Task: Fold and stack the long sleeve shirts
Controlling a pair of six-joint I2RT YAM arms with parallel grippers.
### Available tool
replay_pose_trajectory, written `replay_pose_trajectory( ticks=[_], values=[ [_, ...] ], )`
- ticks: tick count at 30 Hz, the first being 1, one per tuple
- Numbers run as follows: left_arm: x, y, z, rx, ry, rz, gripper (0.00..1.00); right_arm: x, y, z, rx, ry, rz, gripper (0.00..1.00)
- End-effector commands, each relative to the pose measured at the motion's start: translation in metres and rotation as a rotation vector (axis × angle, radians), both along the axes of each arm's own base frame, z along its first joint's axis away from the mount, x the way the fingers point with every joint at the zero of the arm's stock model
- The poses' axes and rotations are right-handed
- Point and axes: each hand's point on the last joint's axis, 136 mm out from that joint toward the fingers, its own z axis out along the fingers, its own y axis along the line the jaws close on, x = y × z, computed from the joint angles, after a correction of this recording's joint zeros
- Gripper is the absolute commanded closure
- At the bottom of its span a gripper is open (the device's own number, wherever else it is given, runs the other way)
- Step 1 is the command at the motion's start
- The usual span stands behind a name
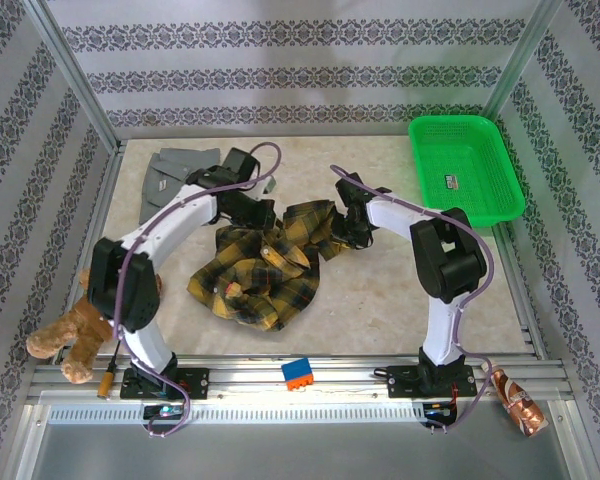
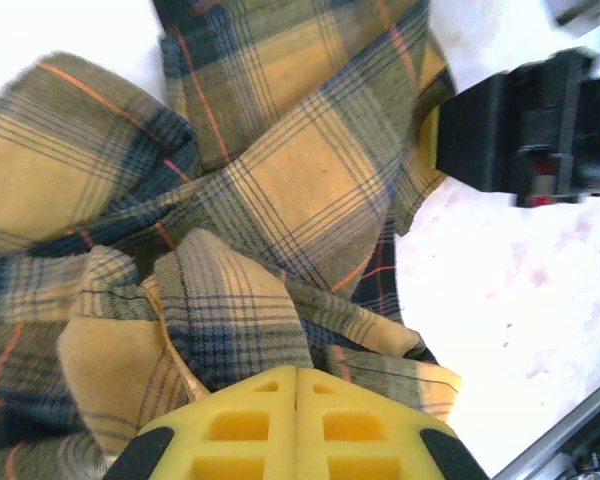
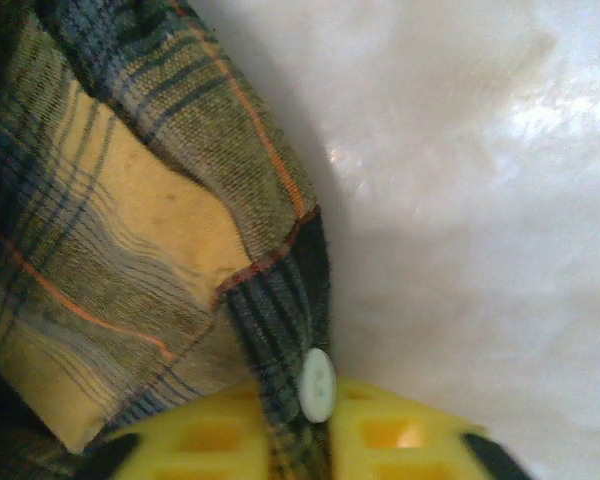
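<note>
- Mid-table, the plaid (image 1: 258, 272) lies crumpled in a loose heap between the two arms, unfolded, its yellow-and-black checks crossed by thin red lines.
- The left gripper (image 1: 257, 212) reaches down at the heap's far left edge. In the left wrist view its yellow pads (image 2: 250, 425) are pressed together, with a raised fold of plaid bunched against their tips. Whether any cloth is caught between them cannot be told.
- The right gripper (image 3: 315, 425) is closing on the plaid's far right corner. A dark hem strip bearing a white button (image 3: 318, 385) runs down between its yellow pads.
- The grey shirt (image 1: 170, 178) lies folded flat at the far left of the table (image 1: 400, 300), just beyond the left arm and apart from the plaid.
- A green mesh basket (image 1: 508, 175) sits at the far right corner, well apart from both shirts. A small dark tag (image 1: 453, 181) shows on its floor, and no cloth lies in it.
- A brown plush toy (image 1: 72, 338) slumps at the near left edge beside the left arm's base.
- A blue-and-orange block (image 1: 297, 373) rests on the front rail between the two bases, and a crumpled copper-coloured packet (image 1: 520, 402) lies at the rail's right end.
</note>
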Motion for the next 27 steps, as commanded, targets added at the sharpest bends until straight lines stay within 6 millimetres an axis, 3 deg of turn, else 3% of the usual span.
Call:
replay_pose_trajectory(
  ticks=[1, 3, 7, 8, 9, 15, 22, 25, 27],
  values=[
    [0.011, 0.022, 0.052, -0.066, -0.148, 0.089, 1.0, 0.03, -0.014, 0.019, -0.045, -0.096, -0.053, 1.0],
    [0.012, 0.034, 0.075, -0.086, -0.213, 0.115, 0.99, 0.042, -0.025, 0.038, -0.051, -0.15, -0.085, 1.0],
    [0.013, 0.049, 0.102, -0.111, -0.282, 0.147, 0.99, 0.057, -0.046, 0.074, -0.058, -0.242, -0.141, 1.0],
    [0.015, 0.058, 0.119, -0.132, -0.335, 0.17, 0.98, 0.064, -0.058, 0.095, -0.045, -0.288, -0.175, 1.0],
    [0.017, 0.067, 0.137, -0.151, -0.388, 0.192, 0.98, 0.075, -0.08, 0.133, -0.019, -0.362, -0.227, 1.0],
    [0.027, 0.096, 0.186, -0.157, -0.518, 0.269, 0.97, 0.097, -0.133, 0.246, 0.012, -0.595, -0.308, 1.0],
    [0.043, 0.124, 0.238, -0.19, -0.671, 0.339, 0.96, 0.108, -0.17, 0.354, 0.12, -0.837, -0.361, 1.0],
    [0.053, 0.124, 0.28, -0.223, -0.796, 0.331, 0.96, 0.117, -0.178, 0.405, 0.18, -0.941, -0.352, 1.0],
    [0.062, 0.124, 0.312, -0.246, -0.881, 0.325, 0.95, 0.12, -0.184, 0.449, 0.218, -1.037, -0.352, 1.0]
  ],
)
